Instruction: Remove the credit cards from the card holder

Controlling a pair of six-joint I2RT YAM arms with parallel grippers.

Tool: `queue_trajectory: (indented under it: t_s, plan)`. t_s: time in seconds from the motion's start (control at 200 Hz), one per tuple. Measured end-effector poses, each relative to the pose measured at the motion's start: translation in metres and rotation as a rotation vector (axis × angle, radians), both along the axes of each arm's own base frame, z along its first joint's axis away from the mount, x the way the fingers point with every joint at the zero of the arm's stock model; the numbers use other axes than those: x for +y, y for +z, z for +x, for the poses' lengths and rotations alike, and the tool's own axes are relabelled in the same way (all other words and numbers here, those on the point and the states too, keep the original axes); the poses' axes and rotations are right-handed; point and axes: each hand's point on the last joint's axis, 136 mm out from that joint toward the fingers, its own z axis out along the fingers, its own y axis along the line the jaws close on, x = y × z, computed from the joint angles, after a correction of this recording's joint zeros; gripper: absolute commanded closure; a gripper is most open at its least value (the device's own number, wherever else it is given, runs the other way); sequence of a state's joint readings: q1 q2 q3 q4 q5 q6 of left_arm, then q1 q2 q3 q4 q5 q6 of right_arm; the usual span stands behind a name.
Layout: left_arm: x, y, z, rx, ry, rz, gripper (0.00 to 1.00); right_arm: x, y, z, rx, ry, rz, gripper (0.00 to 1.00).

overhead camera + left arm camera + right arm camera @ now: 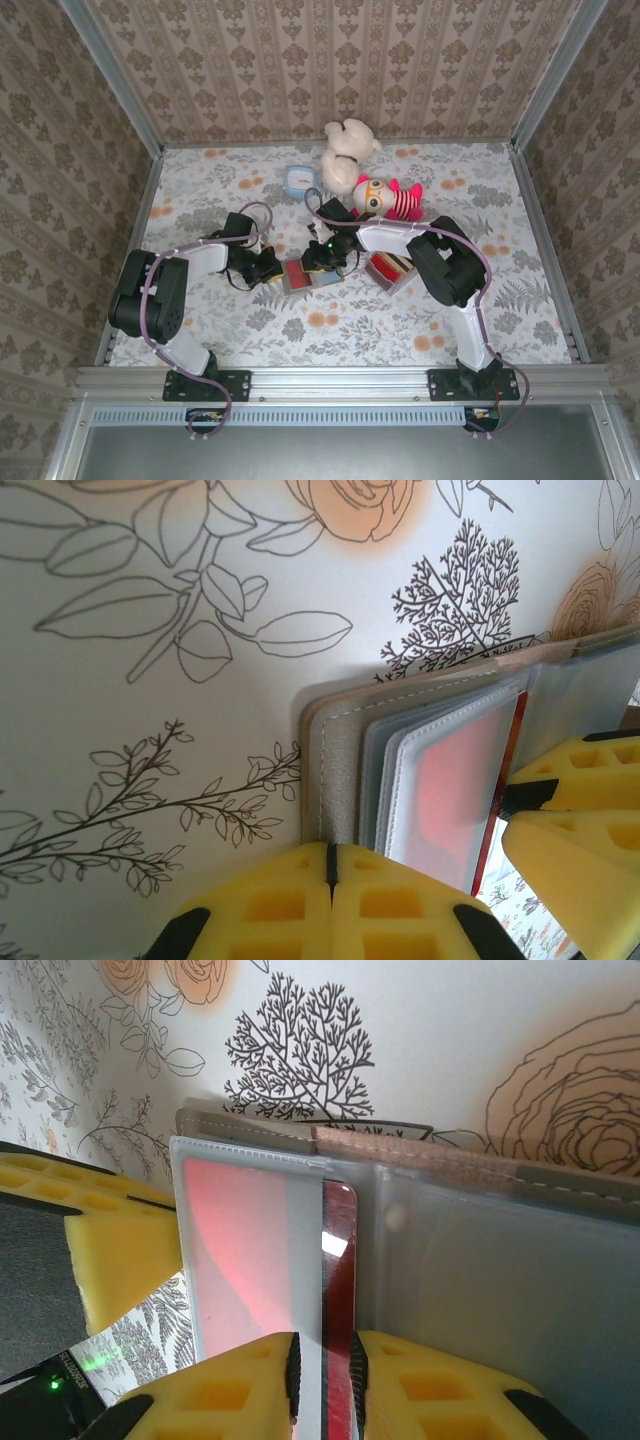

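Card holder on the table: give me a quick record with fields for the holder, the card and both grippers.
holder: card holder lying open on the flowered table
card: red card, edge showing past a clear sleeve
left gripper: shut on the holder's edge
right gripper: jaws narrowly apart astride the card; grip unclear

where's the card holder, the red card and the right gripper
card holder (335, 770), left wrist view, stitched outer edge
red card (340, 1290), right wrist view, bare strip outside the sleeve
right gripper (322, 1375), right wrist view, midway between yellow fingertips
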State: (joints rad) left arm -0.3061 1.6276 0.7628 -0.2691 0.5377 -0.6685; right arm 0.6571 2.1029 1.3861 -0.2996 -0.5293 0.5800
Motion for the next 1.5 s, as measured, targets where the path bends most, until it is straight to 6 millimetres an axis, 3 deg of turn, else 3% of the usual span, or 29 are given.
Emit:
queue_trajectory:
  t_s: [0.59,0.735,0.885,1.095,1.365,1.5]
  plan:
    - [0.003,-0.001,-0.001,0.009,0.002,0.009,0.97,0.002,-0.002,-0.005,0.027,0.013,0.01,0.84]
    - [0.004,-0.001,0.0,0.008,0.003,0.012,0.97,0.005,0.0,-0.006,0.034,0.023,0.034,0.88]
    - [0.005,-0.001,0.0,0.009,0.006,0.013,0.97,0.006,0.001,-0.005,0.041,0.023,0.049,1.0]
    - [0.007,0.0,-0.001,0.015,0.009,0.025,0.97,0.004,0.0,-0.002,0.035,0.013,0.061,1.0]
    - [-0.002,0.027,0.009,-0.074,0.003,-0.043,0.96,0.0,0.002,-0.001,0.022,0.011,0.061,1.0]
    - [-0.007,0.027,0.014,-0.085,0.001,-0.072,0.96,0.0,0.002,-0.001,0.021,0.01,0.061,1.0]
